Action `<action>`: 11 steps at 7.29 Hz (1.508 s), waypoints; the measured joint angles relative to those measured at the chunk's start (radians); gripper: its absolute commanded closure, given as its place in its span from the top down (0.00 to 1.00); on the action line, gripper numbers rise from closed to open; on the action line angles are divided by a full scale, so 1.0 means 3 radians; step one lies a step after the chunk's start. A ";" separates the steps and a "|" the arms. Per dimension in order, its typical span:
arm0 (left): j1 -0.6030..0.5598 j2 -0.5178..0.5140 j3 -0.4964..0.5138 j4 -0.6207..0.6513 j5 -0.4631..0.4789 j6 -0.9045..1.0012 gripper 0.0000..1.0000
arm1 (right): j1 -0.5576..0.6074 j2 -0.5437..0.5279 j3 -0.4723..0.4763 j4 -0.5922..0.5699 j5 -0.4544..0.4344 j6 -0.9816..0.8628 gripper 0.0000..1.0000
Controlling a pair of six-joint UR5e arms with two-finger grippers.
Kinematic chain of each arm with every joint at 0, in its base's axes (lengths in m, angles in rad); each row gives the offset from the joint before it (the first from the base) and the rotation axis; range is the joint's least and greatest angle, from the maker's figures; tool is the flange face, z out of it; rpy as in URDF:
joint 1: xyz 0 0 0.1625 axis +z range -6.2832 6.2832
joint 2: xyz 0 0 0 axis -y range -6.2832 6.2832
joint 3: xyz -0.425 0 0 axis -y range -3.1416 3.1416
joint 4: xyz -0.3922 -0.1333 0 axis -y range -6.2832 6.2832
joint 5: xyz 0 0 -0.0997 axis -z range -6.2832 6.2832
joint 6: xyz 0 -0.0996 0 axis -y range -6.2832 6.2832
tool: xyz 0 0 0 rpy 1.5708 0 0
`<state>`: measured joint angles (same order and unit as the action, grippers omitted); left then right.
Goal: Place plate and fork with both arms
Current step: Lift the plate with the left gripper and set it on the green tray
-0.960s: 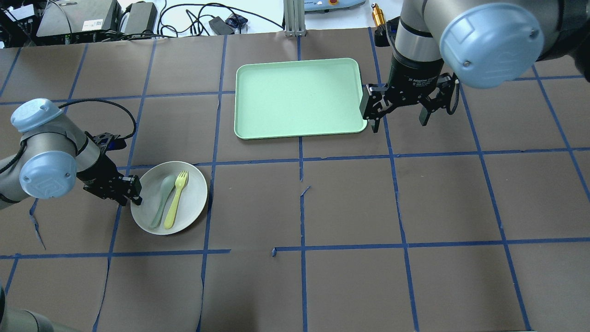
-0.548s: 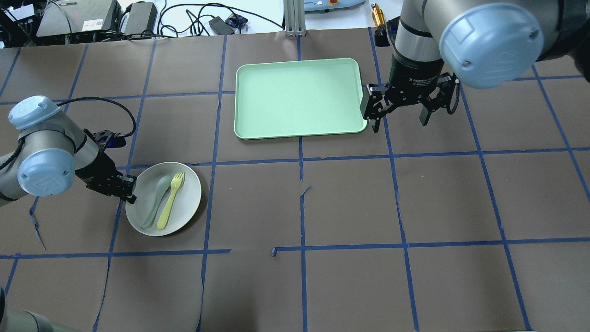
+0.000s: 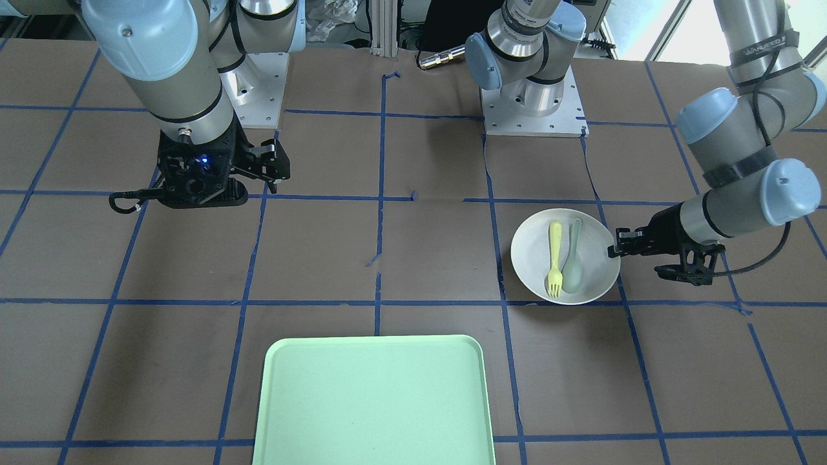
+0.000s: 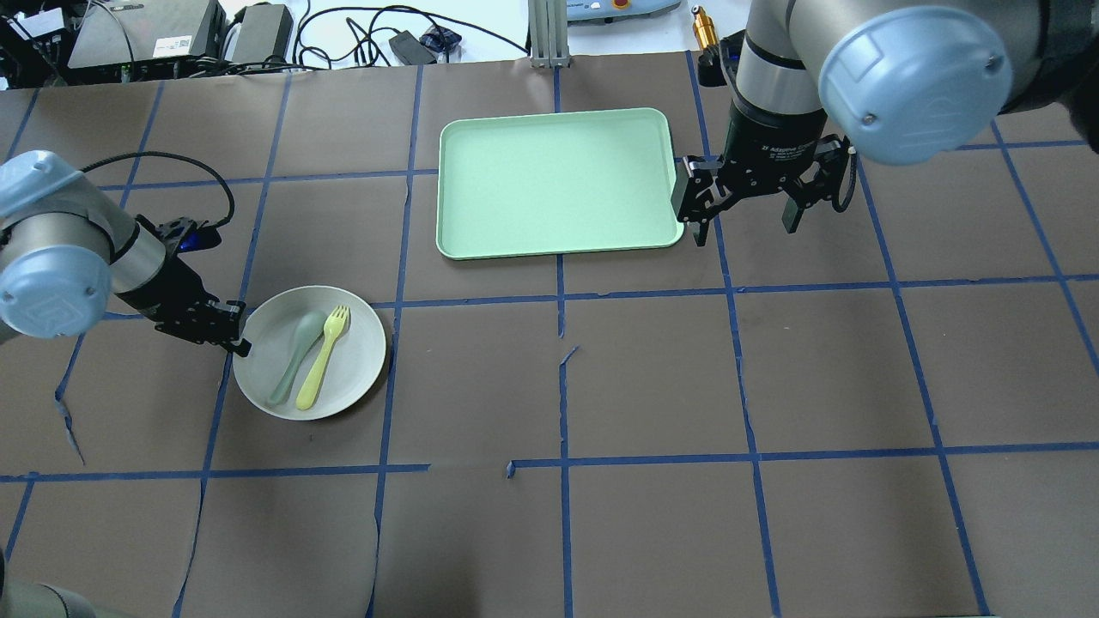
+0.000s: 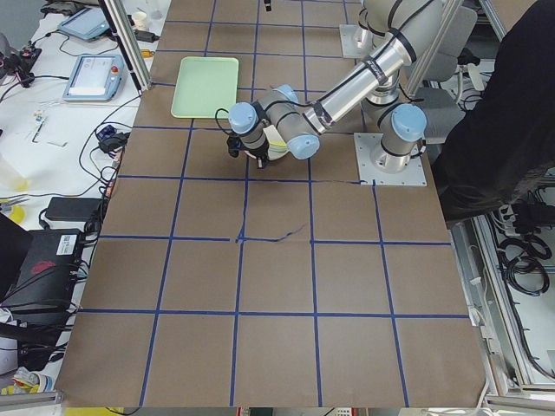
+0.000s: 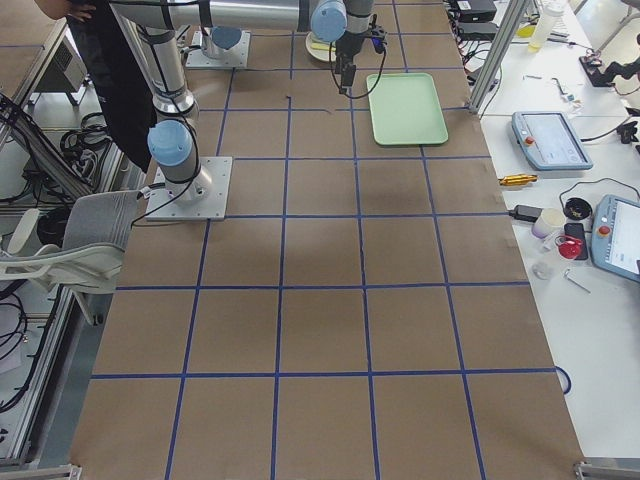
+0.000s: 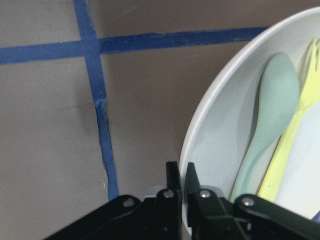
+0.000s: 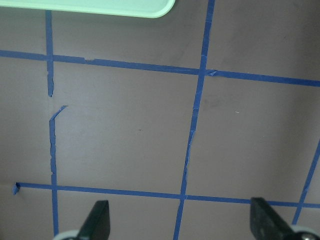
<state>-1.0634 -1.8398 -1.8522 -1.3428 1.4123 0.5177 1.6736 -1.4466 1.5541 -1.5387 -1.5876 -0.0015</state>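
**Plate rim pinched, lift under way**

Front-facing view: the left fingers (image 3: 614, 249) are clamped on the rim of the plate (image 3: 533, 255), which spreads out beyond their tips. The fork (image 3: 554, 257) lies inside it, just beside a spoon (image 3: 574, 257). The right fingers (image 3: 279, 166) stand apart and hold nothing, well away from the plate.

Overhead view: compared with half a second ago, the plate has shifted along with the left fingers. It looks slightly larger and throws a shadow on the tabletop (image 4: 652, 386) at the edge farthest from them. It has probably been raised, so the grip seems to hold and the carry can begin. The tray (image 4: 549, 180) lies just beside the right fingers.

Left wrist view: the rim runs between the two closed fingers. The plate is off-white, smooth and shallow. The slim yellow fork rests loose, so it may slide if the plate tips.

Right wrist view: the fingers are spread wide over the tabletop, with the tray's corner ahead of them.
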 measured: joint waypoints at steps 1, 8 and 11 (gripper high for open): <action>0.0095 -0.0004 0.0101 -0.0179 -0.0178 -0.0042 0.00 | 0.0000 -0.0001 -0.0004 -0.0001 -0.0002 0.0000 1.00; -0.1235 -0.0863 0.1110 0.0669 -0.0842 -0.2019 0.00 | 0.0000 0.0007 0.0017 -0.0052 0.0006 0.0000 1.00; -0.1680 -0.1397 0.1586 0.0840 -0.0989 -0.2424 0.00 | 0.0000 0.0045 0.0056 -0.0107 0.0010 0.0009 1.00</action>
<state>-1.5674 -2.2589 -1.3763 -1.0907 1.1157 -0.2094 1.6736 -1.4332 1.5708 -1.5709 -1.5846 0.0013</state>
